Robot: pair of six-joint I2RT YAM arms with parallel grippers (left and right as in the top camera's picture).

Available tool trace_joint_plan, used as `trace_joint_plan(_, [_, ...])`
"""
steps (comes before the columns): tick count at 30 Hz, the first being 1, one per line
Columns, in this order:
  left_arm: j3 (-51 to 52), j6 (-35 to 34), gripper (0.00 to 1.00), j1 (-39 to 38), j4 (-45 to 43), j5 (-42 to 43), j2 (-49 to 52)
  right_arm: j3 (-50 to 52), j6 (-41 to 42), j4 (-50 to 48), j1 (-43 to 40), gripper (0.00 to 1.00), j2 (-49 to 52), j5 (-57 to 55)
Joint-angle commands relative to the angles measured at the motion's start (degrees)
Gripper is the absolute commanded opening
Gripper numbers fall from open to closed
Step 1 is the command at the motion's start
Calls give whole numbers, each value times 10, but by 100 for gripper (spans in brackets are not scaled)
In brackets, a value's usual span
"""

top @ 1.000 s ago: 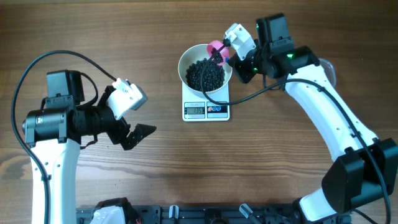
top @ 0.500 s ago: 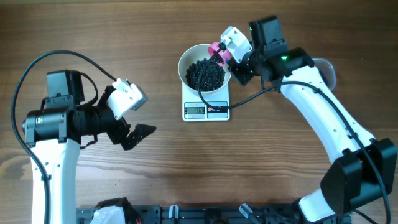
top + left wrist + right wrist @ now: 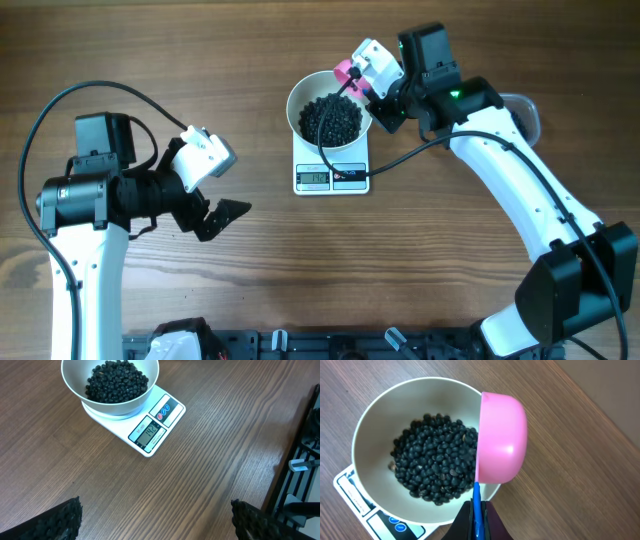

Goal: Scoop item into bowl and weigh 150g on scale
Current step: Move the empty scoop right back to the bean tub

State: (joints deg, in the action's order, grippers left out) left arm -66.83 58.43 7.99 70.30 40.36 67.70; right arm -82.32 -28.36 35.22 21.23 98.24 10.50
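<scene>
A white bowl [image 3: 300, 92] [image 3: 75, 391] [image 3: 372, 427] stands on the white scale [image 3: 345, 180] [image 3: 165, 417] [image 3: 350, 491], with a heap of small black beans, the item [image 3: 331, 119] [image 3: 117, 380] [image 3: 434, 465], inside. My right gripper [image 3: 368, 85] [image 3: 477, 519] is shut on the blue handle of a pink scoop [image 3: 345, 72] [image 3: 501, 439], which is tipped on its side over the bowl's right rim. My left gripper [image 3: 222, 218] [image 3: 156, 520] hangs open over bare wood, well left of the scale, with nothing between its fingers.
A clear plastic tub [image 3: 522, 108] shows partly behind the right arm at the right. A black rack [image 3: 330, 345] [image 3: 305, 470] runs along the table's front edge. A black cable [image 3: 410, 150] trails from the right arm near the scale.
The right gripper has shifted slightly left and back with the scoop, which now sits tipped at the bowl's rim. The left arm has not moved.
</scene>
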Motion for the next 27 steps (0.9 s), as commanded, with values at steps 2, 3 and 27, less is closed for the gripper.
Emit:
trace_joint_plan(2, [-5, 12, 100, 0, 0, 0, -6, -13, 15, -5, 3, 4, -10, 20])
trace_joint_plan(3, [-5, 12, 100, 0, 0, 0, -6, -13, 16, -5, 3, 4, -10, 21])
trace_joint_plan(27, [-5, 12, 100, 0, 0, 0, -6, -18, -55, -83, 47, 4, -46, -157])
